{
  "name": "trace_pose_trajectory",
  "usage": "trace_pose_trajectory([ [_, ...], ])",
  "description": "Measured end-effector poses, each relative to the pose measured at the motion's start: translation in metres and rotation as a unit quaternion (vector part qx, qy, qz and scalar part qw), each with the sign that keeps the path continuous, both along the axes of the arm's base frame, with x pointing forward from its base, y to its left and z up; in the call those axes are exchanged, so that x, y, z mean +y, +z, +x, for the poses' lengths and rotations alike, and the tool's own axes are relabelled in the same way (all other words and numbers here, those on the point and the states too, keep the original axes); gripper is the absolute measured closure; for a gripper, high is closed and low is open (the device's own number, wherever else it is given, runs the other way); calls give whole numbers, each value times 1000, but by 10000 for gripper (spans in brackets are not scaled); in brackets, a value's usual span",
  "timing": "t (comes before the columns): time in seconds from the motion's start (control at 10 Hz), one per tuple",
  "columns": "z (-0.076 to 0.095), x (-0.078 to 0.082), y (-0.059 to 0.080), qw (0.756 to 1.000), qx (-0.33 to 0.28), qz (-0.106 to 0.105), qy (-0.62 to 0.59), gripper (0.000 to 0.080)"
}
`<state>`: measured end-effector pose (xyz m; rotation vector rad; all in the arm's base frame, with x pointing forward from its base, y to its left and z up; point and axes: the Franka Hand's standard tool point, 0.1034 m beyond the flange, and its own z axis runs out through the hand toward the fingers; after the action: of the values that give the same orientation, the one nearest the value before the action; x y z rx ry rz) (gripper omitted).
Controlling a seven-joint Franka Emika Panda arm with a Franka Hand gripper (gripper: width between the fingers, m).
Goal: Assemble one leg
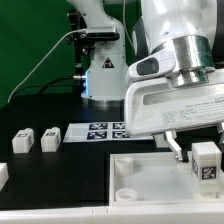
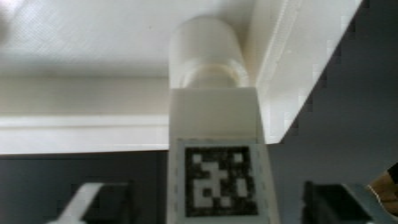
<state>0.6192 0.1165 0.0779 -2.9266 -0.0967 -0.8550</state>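
Observation:
One leg (image 1: 206,161), a small white block with a black-and-white marker, stands upright on the large flat white panel (image 1: 150,190) near the exterior view's right edge. My gripper (image 1: 193,150) hangs right over it, one dark finger (image 1: 176,146) beside it. In the wrist view the leg (image 2: 217,140) lies between the two fingers (image 2: 98,203). The gripper (image 2: 217,208) is closed on the leg. The leg's rounded end (image 2: 210,55) points down into the panel's corner.
Two more legs (image 1: 22,142) (image 1: 50,139) lie on the black table at the exterior view's left, and a third (image 1: 3,173) is at the left edge. The marker board (image 1: 100,130) lies behind the panel. The arm's base (image 1: 100,75) stands at the back.

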Motion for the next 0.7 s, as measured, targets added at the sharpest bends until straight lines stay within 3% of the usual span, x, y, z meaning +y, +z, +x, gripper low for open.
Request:
trace_pose_trajectory([
  [0.1,0,0,0,1000,0,0,0,218],
  [0.2,0,0,0,1000,0,0,0,218],
  [0.3,0,0,0,1000,0,0,0,163],
  [0.7,0,0,0,1000,0,0,0,151],
])
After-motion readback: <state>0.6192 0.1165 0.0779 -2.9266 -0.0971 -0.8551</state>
